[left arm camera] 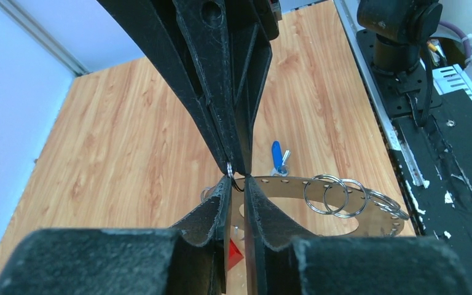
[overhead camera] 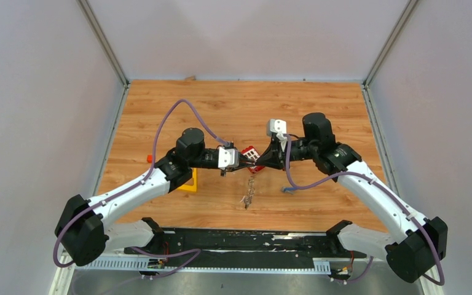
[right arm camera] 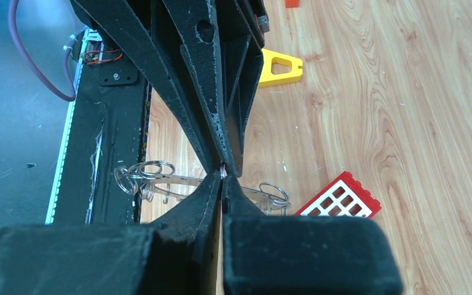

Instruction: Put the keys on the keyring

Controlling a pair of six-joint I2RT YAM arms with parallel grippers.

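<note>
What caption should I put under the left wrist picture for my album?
Left pincer and right pincer meet tip to tip, keyring and blue key beyond.

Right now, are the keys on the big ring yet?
Not yet. Done: nothing I can see for sure. In hand: the left end effector and right end effector meet tip to tip by the keyring, nipping something too tiny to name. Left: the blue key lies loose on the table, and I cannot spot the other one.

Wood-grain table [overhead camera: 319, 110]; shiny metal keyring [left arm camera: 295, 186]; glossy red plastic block [right arm camera: 341, 196]
</note>
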